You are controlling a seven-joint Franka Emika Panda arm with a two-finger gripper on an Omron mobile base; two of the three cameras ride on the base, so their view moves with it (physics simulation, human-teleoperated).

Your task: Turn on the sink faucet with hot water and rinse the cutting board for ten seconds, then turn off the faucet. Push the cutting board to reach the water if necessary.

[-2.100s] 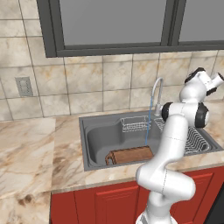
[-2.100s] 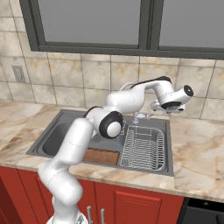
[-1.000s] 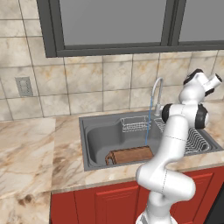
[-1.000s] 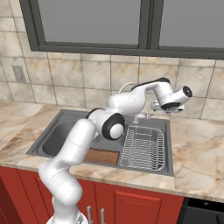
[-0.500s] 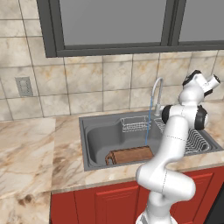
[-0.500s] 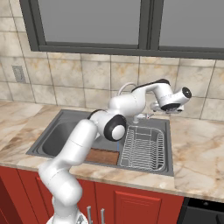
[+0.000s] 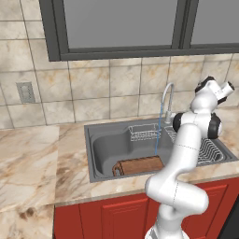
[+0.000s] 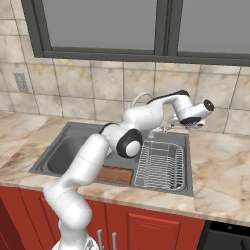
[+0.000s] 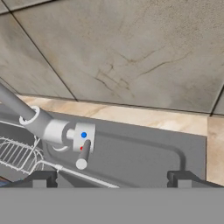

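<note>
Water runs in a thin pale blue stream from the silvery gooseneck faucet into the dark grey sink. The reddish-brown cutting board lies along the basin's front wall, and the stream comes down at its right end. In the right base view the board shows below my arm. My gripper is open, fingertips wide apart with nothing between them. It hovers to the right of the faucet, facing the faucet's lever handle from a short distance. That same gripper hangs above the sink's back rim.
A small wire basket hangs at the back of the basin. A wire dish rack fills the sink's right compartment. Tiled wall and a window stand close behind the faucet. Marble counter lies on both sides.
The arm has barely shifted and the hand stays beside the faucet. Water keeps running and the board has not moved.
</note>
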